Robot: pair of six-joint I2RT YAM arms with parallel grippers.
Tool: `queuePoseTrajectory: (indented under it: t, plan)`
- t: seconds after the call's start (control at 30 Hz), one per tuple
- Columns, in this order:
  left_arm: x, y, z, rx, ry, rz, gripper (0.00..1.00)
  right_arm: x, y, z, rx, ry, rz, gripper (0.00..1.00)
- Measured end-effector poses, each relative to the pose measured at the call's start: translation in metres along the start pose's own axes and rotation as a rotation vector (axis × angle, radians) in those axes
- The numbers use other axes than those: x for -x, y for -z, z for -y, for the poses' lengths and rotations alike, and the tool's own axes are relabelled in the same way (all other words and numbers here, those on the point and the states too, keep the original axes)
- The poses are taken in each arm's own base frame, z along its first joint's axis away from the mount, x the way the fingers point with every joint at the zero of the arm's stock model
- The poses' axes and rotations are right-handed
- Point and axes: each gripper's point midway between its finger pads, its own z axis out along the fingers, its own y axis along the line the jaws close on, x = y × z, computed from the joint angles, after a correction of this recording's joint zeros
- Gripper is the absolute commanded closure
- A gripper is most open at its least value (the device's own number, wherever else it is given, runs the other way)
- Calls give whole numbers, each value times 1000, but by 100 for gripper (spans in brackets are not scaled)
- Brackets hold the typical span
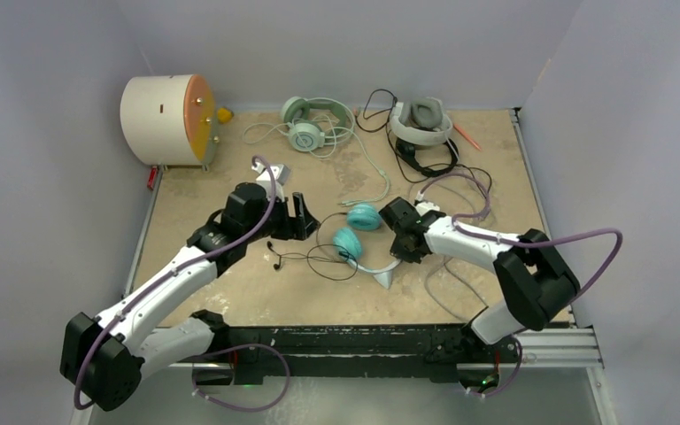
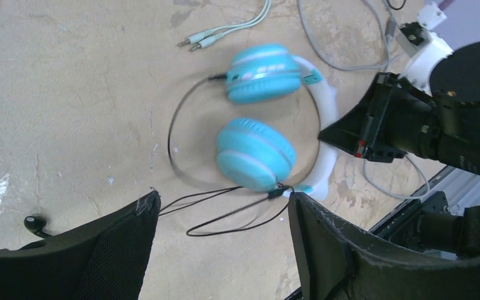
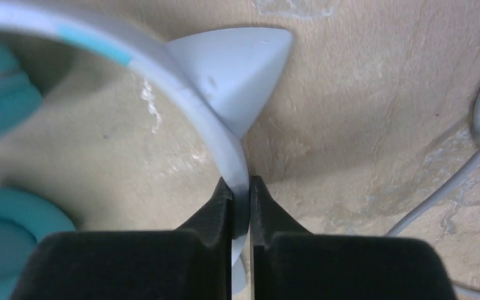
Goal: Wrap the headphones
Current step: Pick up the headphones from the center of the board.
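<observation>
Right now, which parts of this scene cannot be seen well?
Right wrist view: the teal cups are blurred and cut by the left edge; the white band vanishes between the fingers of the right gripper.
Left wrist view: the black cable runs behind a finger of the open left gripper.
Top view: the black headset is tangled against the white-and-grey headset; its shape is unclear.

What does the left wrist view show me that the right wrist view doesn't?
Only left wrist: both teal cups whole, the thin black cable looped beside them, pale green plugs, and the left tool open. Only right wrist: the white band with its pointed ear and, close up, the right tool shut on the band. Both: the band, teal cups, right tool.
</observation>
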Motion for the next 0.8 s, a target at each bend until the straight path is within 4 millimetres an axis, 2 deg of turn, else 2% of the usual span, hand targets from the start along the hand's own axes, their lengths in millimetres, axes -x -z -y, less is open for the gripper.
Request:
queuePoseTrajectory:
  t: [0.13, 0.27, 0.37, 0.6, 0.8]
  plan:
    - [8, 9, 10, -45, -10, 35, 28, 14, 7, -8, -17, 60, 23, 100]
    - [12, 20, 34, -173, -35, 63, 28, 52, 32, -18, -27, 170, 127, 100]
    - [11, 29, 50, -266, -54, 78, 28, 80, 65, -26, 47, 258, 232, 100]
    - [13, 35, 75, -398, -86, 87, 28, 119, 145, -51, 282, 359, 402, 100]
    - [3, 32, 91, -472, -90, 60, 30, 131, 175, -67, 411, 422, 492, 100]
